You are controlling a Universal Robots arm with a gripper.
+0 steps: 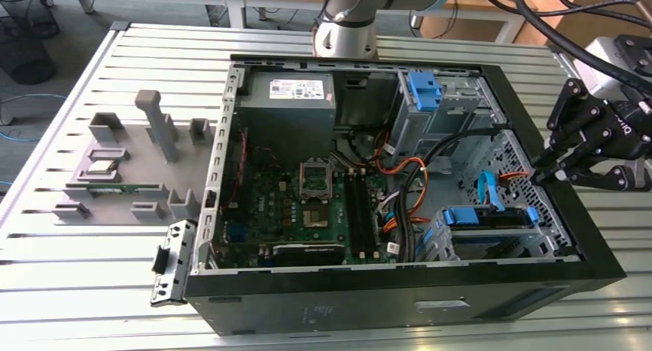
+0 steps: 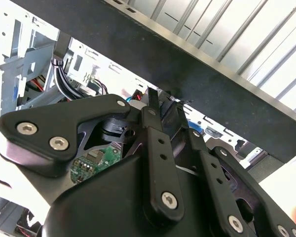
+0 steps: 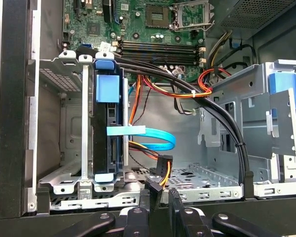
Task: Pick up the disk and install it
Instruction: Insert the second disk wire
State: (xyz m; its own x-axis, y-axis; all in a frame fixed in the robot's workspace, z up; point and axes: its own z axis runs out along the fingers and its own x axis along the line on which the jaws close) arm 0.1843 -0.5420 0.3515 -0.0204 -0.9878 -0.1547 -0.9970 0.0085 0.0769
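The disk (image 3: 108, 133) stands on edge in its blue bracket inside the lower metal drive cage (image 3: 71, 148) of the open computer case. In the exterior view the disk (image 1: 487, 217) sits near the case's front right corner. My gripper (image 1: 543, 175) hangs over the case's right wall, just above and to the exterior view's right of that cage. In the first wrist view the gripper (image 3: 163, 197) has its fingertips close together with a black cable connector between them, a short way off the disk. The second wrist view has the gripper (image 2: 161, 106) pointing at the case wall.
A black cable bundle (image 3: 227, 128) and orange and blue cables (image 3: 153, 138) cross the bay beside the disk. A lone blue bracket (image 1: 423, 88) sits in the upper cage. The grey power-supply box (image 1: 288, 99) and motherboard (image 1: 305, 198) fill the case. Grey fixtures (image 1: 133, 160) stand at the exterior view's left.
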